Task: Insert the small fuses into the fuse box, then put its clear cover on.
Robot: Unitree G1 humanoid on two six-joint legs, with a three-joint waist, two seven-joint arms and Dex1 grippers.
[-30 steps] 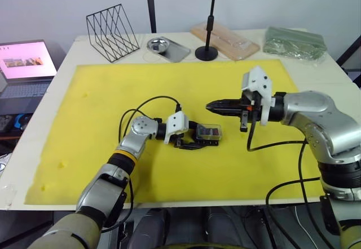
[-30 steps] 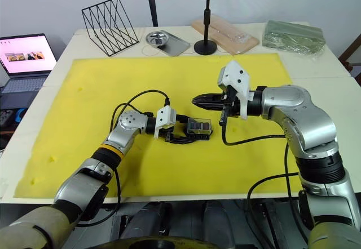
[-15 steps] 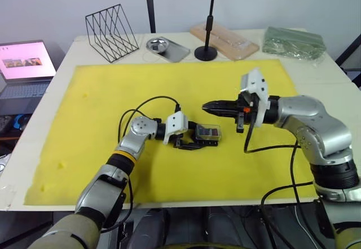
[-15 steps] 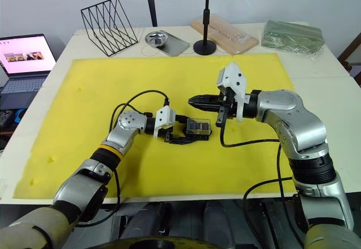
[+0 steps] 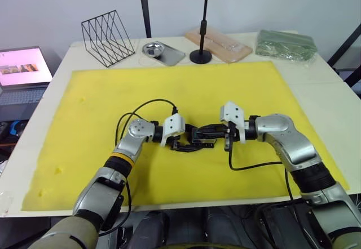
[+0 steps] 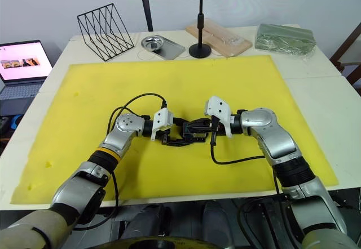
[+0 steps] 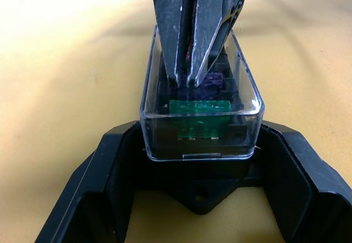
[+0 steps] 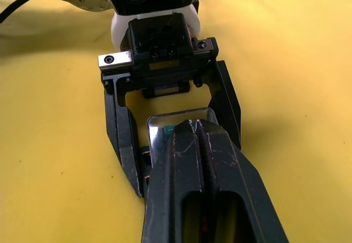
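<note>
Head views: my left fingers (image 6: 179, 134) and right fingers (image 6: 192, 128) meet mid-mat (image 6: 237, 80) over the box (image 5: 201, 142), too small to read here. Left wrist: my fingers clamp the box (image 7: 201, 138), cover (image 7: 201, 108) already on, green fuse (image 7: 199, 107) seated; purple fuse visible behind it. Right wrist: my fingers (image 8: 197, 138) are clenched, pressing the cover top (image 8: 162, 126); whether it's fully snapped down, I can't tell
</note>
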